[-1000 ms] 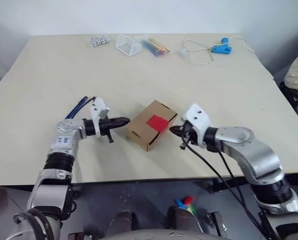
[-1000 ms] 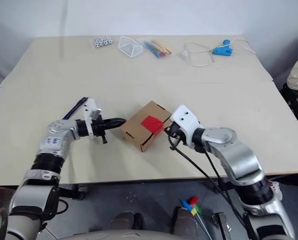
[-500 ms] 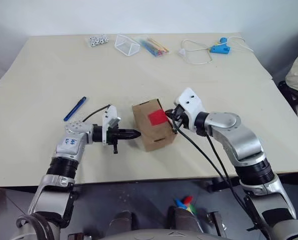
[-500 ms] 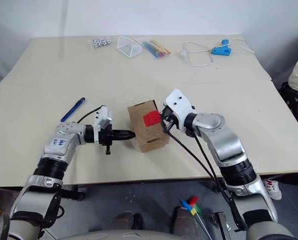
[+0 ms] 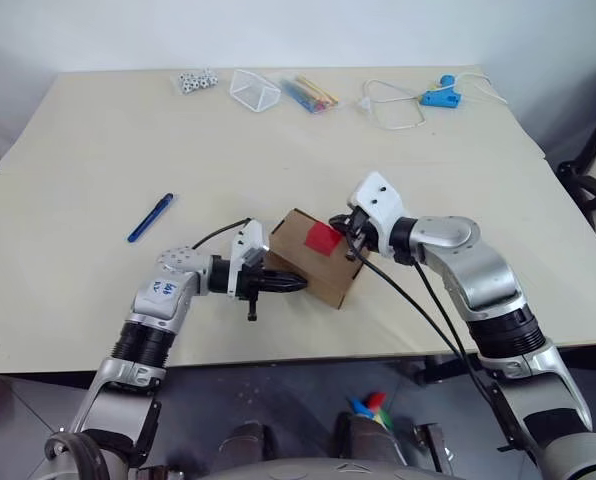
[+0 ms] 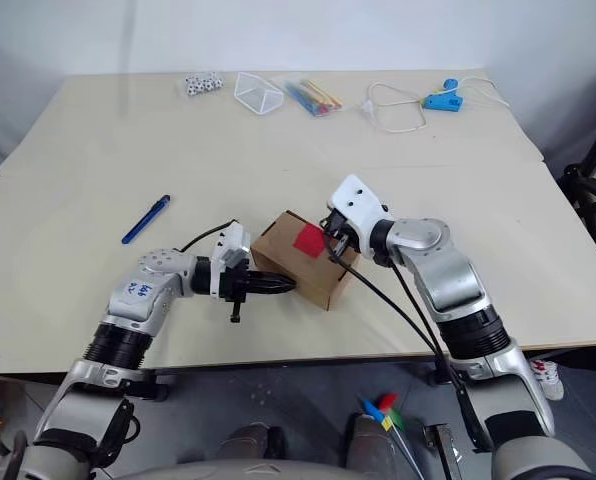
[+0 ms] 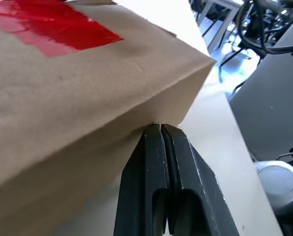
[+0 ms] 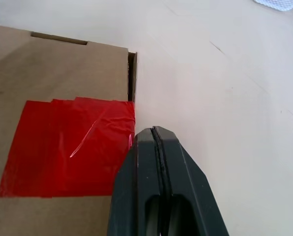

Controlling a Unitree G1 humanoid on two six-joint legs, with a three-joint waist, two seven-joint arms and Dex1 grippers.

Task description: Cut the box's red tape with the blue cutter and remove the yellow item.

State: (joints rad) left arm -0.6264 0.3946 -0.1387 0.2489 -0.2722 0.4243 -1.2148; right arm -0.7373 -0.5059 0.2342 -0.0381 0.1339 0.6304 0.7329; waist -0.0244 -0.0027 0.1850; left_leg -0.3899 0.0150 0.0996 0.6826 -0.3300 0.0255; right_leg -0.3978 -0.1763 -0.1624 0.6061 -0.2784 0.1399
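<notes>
Both end effectors, fingers pressed together and empty, bracketed the small brown cardboard box [image 5: 316, 256], left end effector [image 5: 296, 285] at its near side, right end effector [image 5: 350, 240] by the red tape patch [image 5: 323, 238], while the slim dark-blue pen-shaped cutter [image 5: 150, 218] lay well apart on the worktop [image 5: 278, 150], nearer the left arm, slanting away.

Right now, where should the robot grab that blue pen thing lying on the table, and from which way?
Probably around the middle of the blue cutter, coming straight down from above. It lies flat and slanted on the bare table, well left of the box, so the fingers should close across its thin body, not along it. The left gripper is nearer, though it is shut now.
</notes>
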